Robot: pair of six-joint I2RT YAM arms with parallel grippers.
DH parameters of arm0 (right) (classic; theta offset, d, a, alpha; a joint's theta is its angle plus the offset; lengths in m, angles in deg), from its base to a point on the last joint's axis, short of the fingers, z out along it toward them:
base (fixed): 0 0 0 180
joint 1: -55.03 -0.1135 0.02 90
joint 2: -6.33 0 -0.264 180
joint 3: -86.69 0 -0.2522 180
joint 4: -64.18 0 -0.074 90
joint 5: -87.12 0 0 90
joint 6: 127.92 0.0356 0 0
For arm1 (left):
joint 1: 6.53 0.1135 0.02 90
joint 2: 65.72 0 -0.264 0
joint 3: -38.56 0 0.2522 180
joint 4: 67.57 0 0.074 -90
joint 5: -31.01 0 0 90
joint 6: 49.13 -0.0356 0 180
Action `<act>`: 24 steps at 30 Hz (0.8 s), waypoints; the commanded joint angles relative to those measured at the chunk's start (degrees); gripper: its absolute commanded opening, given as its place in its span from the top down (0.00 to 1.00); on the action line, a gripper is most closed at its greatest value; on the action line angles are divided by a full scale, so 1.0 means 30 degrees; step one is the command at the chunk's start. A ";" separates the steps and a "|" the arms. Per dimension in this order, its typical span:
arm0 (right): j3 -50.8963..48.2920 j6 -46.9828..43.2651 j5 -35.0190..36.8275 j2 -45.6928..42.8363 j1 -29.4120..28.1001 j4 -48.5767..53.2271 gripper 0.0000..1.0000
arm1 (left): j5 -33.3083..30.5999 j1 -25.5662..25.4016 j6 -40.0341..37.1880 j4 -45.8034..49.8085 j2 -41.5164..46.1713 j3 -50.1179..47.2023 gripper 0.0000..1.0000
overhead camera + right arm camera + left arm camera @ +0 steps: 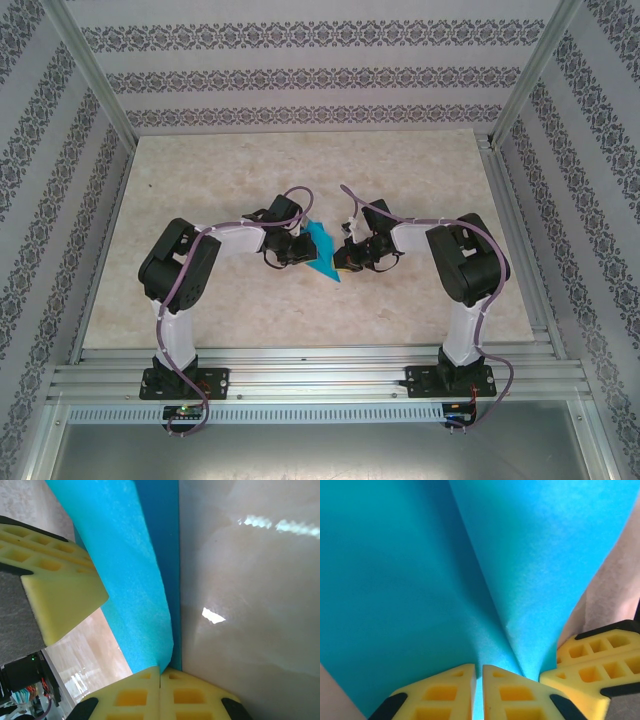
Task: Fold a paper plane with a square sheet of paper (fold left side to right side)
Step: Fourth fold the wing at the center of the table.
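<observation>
1. Jaws of the left gripper (479,672) stand very narrow, a thin slit with cyan showing in it, opening over the sheet. Jaws of the right gripper (160,672) are pressed together on the sheet's edge where it tapers. Two grippers so close together probably serve to keep the folded layers aligned while the left side is brought across to the right.
2. Table (200,170), one: a pale marbled surface between patterned walls (300,40). It serves as the flat bed for creasing.
3. Left arm (180,265) and right arm (465,260), two in all. Both rise from the near edge and bend inward, so the wrists meet at mid-table. This mirrored pose probably lets each gripper reach one side of the fold.
4. Square sheet of paper (322,250), one. It is bright cyan and already folded to a pointed shape, set between the two grippers at mid-table with its tip toward the near side.
   - The left wrist view shows two cyan panels meeting along a crease that runs down to the fingertips.
   - The right wrist view shows a lighter layer lying over a darker one.
   - Whether the sheet rests on the table or hangs clear of it cannot be told.
5. Yellow foam fingers (445,690), four, two per gripper. The right gripper's pair sits just to the right of the left gripper's pair, at the same narrow end of the sheet. The soft pads probably grip the thin paper without tearing it.
</observation>
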 commanded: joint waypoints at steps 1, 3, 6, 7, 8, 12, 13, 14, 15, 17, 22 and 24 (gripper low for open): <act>0.0017 -0.0623 0.1230 0.0719 0.0073 0.0436 0.98 | 0.0103 -0.0164 0.0038 0.0359 0.1042 0.0543 0.84; 0.0040 -0.0596 0.1233 0.0715 0.0087 0.0425 0.98 | 0.0620 -0.0183 0.0307 -0.0072 0.1339 0.0673 0.84; 0.0071 -0.0569 0.1193 0.0775 0.0058 0.0379 0.98 | 0.1275 -0.0271 0.0711 -0.0748 0.1216 0.0901 0.83; 0.0066 -0.0570 0.1164 0.0774 0.0044 0.0359 0.98 | 0.1426 -0.0294 0.0793 -0.0906 0.1073 0.1003 0.83; 0.0080 -0.0554 0.1163 0.0803 0.0002 0.0316 0.98 | 0.1590 -0.0357 0.0883 -0.1036 0.0901 0.1118 0.82; 0.0079 -0.0494 0.1192 0.0806 -0.0030 0.0282 0.98 | 0.2144 -0.0658 0.1416 -0.1907 0.0377 0.1483 0.80; 0.0067 -0.0493 0.1167 0.0808 -0.0055 0.0258 0.97 | 0.2151 -0.0709 0.1451 -0.1931 0.0139 0.1687 0.80; 0.0077 -0.0469 0.1185 0.0832 -0.0051 0.0257 0.97 | 0.2167 -0.0790 0.1479 -0.1900 -0.0076 0.1921 0.80; 0.0072 -0.0464 0.1166 0.0835 -0.0067 0.0257 0.97 | 0.2174 -0.0898 0.1501 -0.1924 -0.0335 0.2192 0.79; 0.0106 -0.0453 0.1163 0.0813 -0.0089 0.0231 0.97 | 0.2170 -0.0969 0.1579 -0.1920 -0.0739 0.2598 0.79; 0.0122 -0.0376 0.1162 0.0887 -0.0133 0.0218 0.97 | 0.1599 -0.1003 0.1586 -0.1512 -0.1536 0.3331 0.80; 0.0160 -0.0349 0.1134 0.0891 -0.0118 0.0227 0.97 | 0.1244 -0.1000 0.1402 -0.1034 -0.1749 0.3524 0.80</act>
